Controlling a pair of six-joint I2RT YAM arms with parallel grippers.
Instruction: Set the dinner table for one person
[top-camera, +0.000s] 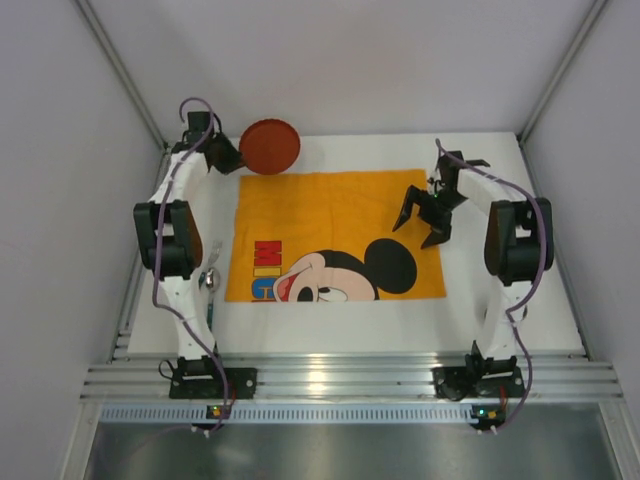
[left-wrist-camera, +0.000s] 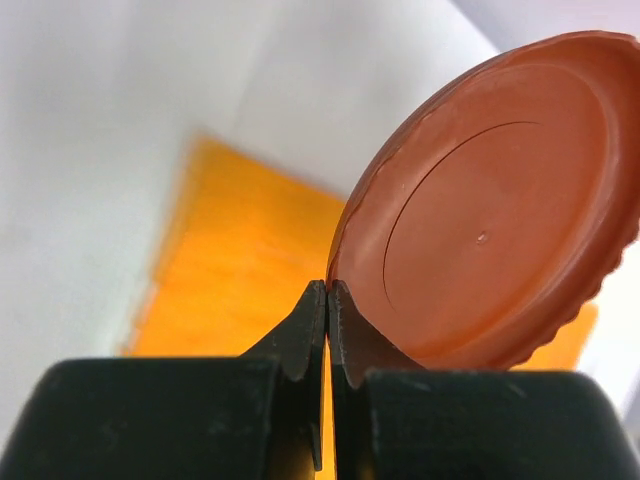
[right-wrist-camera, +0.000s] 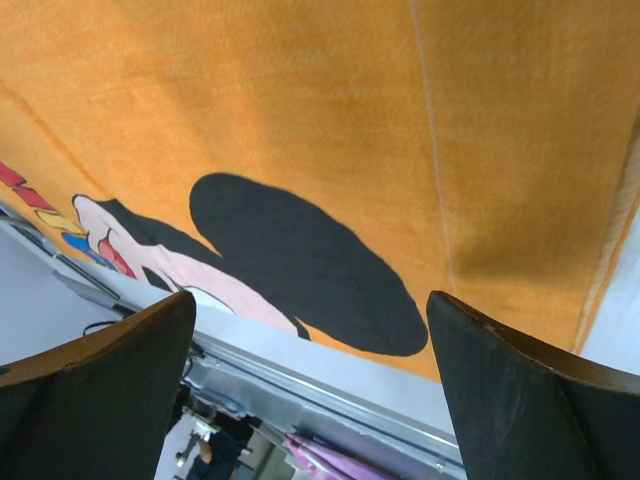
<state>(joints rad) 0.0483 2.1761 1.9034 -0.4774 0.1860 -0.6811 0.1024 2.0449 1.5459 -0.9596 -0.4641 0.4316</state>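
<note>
Dinner table (top-camera: 340, 335) is carrying orange cloth (top-camera: 320, 205) flat, mid-top. Left gripper (left-wrist-camera: 328, 292) is pinching red plate (left-wrist-camera: 500, 220) by its rim, tilted, at cloth's far-left corner; right gripper (top-camera: 422, 222) is hanging wide open over cloth's right side. Plate & rest prob. not yet set. Cloth's ctr is lying bare; walls (top-camera: 60, 200) are hemming both arms.
</note>
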